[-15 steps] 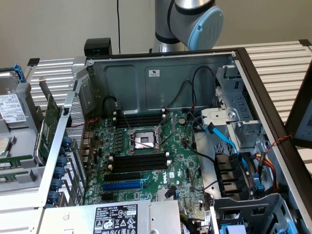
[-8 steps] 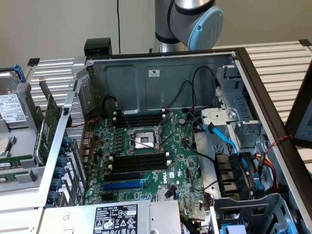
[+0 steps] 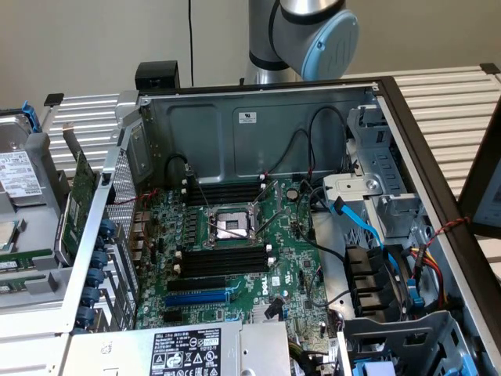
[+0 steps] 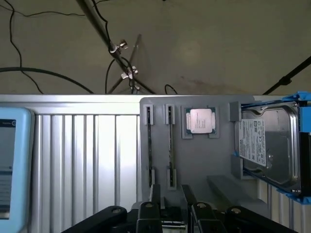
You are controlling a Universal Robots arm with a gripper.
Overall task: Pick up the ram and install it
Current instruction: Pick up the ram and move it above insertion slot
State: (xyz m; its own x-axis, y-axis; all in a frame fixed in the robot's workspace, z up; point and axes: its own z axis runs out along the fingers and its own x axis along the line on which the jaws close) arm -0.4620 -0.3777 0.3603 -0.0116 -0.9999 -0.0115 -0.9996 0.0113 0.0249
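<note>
Long narrow green ram stick [image 4: 169, 145], standing on edge in a slotted grey holder [image 4: 214, 160], apparently so both faces offer a pinch; black end effector [image 4: 171, 194] released, fingers spread, hovering at one end.

Ahead of the gripper [image 4: 171, 196], a gray tray [image 4: 214, 160] holds a processor chip [image 4: 200, 120]; beside it, farther off, sits what looks like a hard drive [image 4: 269, 145].
</note>
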